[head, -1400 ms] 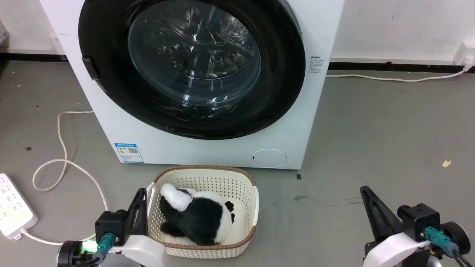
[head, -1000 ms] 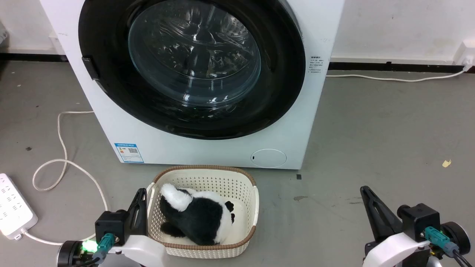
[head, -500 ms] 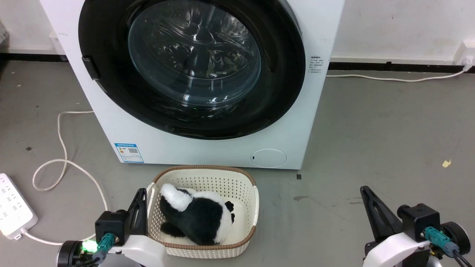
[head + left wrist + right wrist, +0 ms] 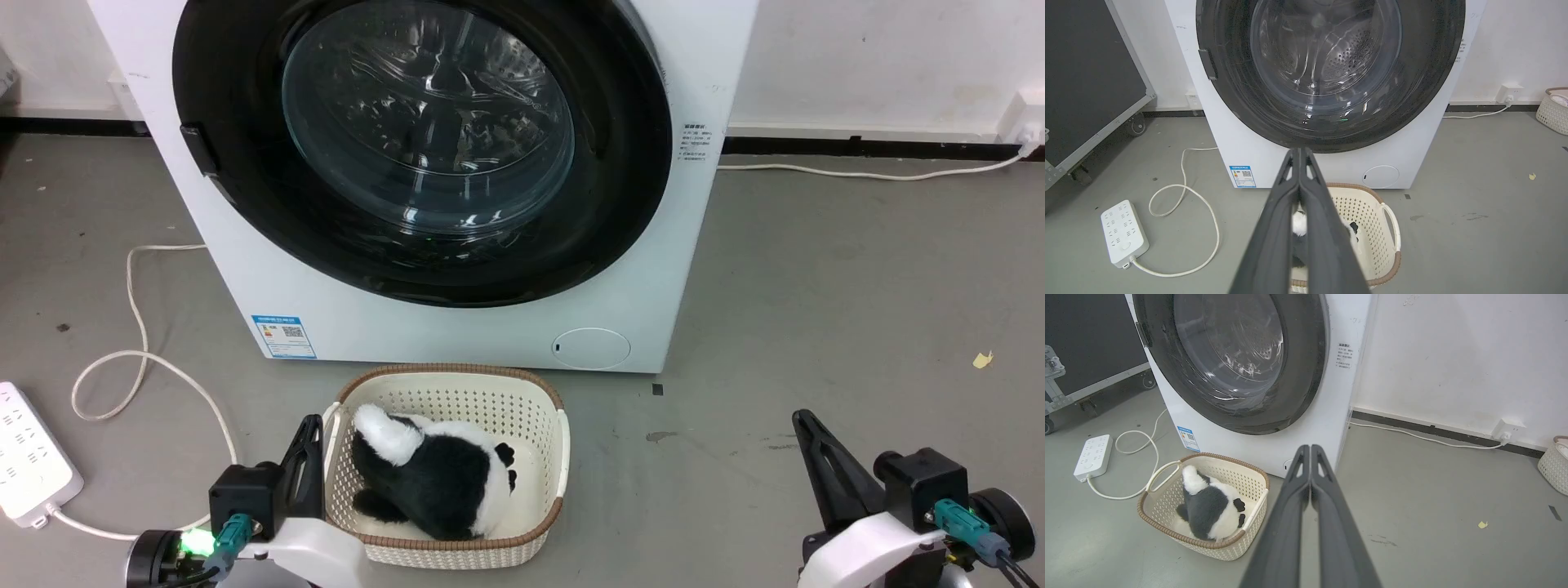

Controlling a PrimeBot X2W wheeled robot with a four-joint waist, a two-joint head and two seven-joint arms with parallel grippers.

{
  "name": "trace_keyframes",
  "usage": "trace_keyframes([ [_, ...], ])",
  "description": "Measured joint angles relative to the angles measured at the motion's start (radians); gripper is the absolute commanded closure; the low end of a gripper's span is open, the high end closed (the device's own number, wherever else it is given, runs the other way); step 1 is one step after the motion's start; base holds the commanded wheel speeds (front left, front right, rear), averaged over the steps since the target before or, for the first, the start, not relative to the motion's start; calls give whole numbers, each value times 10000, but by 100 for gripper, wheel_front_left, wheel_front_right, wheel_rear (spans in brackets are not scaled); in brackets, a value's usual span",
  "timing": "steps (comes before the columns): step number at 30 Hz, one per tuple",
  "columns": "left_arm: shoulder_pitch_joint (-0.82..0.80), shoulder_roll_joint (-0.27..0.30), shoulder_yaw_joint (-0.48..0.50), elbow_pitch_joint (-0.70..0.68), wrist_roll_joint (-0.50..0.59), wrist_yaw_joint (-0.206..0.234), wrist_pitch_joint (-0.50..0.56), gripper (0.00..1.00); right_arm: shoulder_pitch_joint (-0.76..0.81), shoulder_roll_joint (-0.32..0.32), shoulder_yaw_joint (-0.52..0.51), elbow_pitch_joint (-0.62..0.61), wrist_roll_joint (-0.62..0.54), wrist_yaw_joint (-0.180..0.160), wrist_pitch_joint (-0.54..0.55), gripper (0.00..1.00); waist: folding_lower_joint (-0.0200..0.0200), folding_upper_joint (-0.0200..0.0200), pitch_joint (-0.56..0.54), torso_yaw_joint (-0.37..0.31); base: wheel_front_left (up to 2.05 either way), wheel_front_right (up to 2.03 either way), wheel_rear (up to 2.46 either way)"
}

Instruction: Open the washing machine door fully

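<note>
The two long dark fingers of the left gripper (image 4: 312, 425) are pressed together, with nothing between them. Their tips are just beside the left rim of the cream perforated plastic basket with a brown woven edge (image 4: 457, 371); whether they touch it, I cannot tell. The fingers of the right gripper (image 4: 801, 418) are closed too and hold nothing. They are over the bare grey floor (image 4: 857, 286), well apart from the basket, on its right side.

In the basket lies a black and white plush toy (image 4: 433, 478). Just behind the basket stands the white front-loading washing machine (image 4: 653, 269). The washing machine door (image 4: 424, 122), large and round with a glossy black rim and a clear glass centre, is closed flat against the machine front. Both grippers are well apart from it.

A small round white flap (image 4: 590, 349) is at the lower right of the front and a blue label (image 4: 283, 336) at the lower left. On the floor to the left lies a white power strip (image 4: 28, 457) with a looping white cable (image 4: 131, 359).
</note>
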Motion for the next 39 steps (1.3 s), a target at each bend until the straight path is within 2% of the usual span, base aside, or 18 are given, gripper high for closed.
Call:
trace_keyframes([
  [2,0,0,0,0,0,0,0,100,0,0,0,0,0,0,0,100,0,0,0,0,0,0,0],
  [3,0,0,2,0,0,0,0,0,0,0,0,0,0,0,0,0,0,0,0,0,0,0,0],
  [23,9,-2,-182,2,-17,31,-203,0,7,0,35,-12,234,0,-207,0,0,0,125,-3,0,0,0],
  [33,-13,-2,-326,-79,-17,92,-451,0,-40,-10,-48,-123,491,0,-405,0,0,0,547,98,0,0,0],
  [39,-268,-4,-499,-140,-19,169,-552,0,-592,-180,-130,-280,813,0,-368,0,0,0,889,213,0,0,0],
])
